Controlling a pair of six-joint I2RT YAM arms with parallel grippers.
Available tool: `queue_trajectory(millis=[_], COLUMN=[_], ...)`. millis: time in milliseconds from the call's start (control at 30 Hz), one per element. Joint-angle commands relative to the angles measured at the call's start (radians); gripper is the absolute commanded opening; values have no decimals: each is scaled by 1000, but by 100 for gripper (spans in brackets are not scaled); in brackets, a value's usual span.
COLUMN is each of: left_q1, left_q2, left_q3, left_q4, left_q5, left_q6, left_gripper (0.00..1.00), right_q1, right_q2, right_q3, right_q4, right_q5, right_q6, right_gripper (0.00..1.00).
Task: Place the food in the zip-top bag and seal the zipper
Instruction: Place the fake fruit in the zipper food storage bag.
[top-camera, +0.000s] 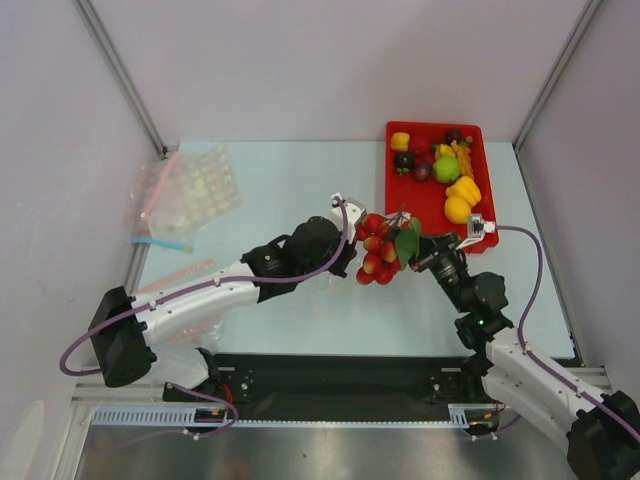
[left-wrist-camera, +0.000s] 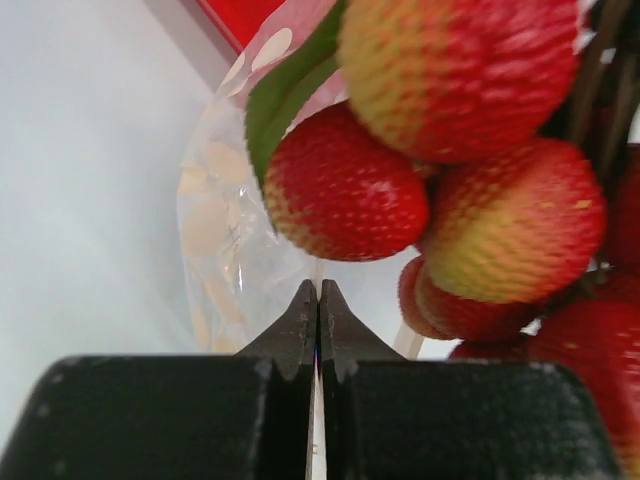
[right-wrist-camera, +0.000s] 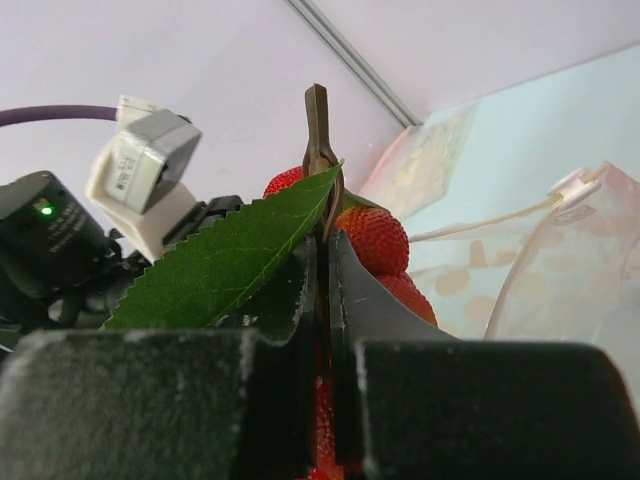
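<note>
A bunch of red, strawberry-like berries (top-camera: 378, 252) with a green leaf (right-wrist-camera: 230, 255) hangs from a brown stem (right-wrist-camera: 316, 130). My right gripper (right-wrist-camera: 325, 240) is shut on that stem; it also shows in the top view (top-camera: 418, 248). My left gripper (left-wrist-camera: 318, 290) is shut on the thin edge of the clear zip-top bag (left-wrist-camera: 230, 250), just left of the berries (left-wrist-camera: 345, 190), and shows in the top view too (top-camera: 350, 248). The bag (right-wrist-camera: 575, 265) hangs open beside the bunch, its whitish zipper strip (right-wrist-camera: 480, 225) running along the mouth. More food lies in the tray: yellow peppers (top-camera: 462, 190), a green fruit (top-camera: 446, 168), dark purple ones (top-camera: 404, 160).
The red tray (top-camera: 395, 190) stands at the back right, close behind the berries. Other clear bags (top-camera: 190, 190) with a blue strip (top-camera: 160, 243) and a pink strip (top-camera: 185, 268) lie at the left edge. Metal frame posts rise at both back corners.
</note>
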Motion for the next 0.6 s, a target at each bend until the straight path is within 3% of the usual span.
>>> queue_trajectory(millis=[0, 200, 567], left_q1=[-4, 17, 123], left_q2=[-21, -40, -103], left_q3=[-2, -10, -74], left_q4=[37, 15, 86], left_q5=[21, -19, 166], left_q6=[-25, -83, -162], left_gripper=[0, 0, 0], right_q1=[26, 127, 164], right_q2=[44, -3, 59], right_q3=[1, -7, -12], right_q4=[172, 68, 97], right_q5=[64, 242, 288], right_q6=[0, -105, -175], right_gripper=[0, 0, 0])
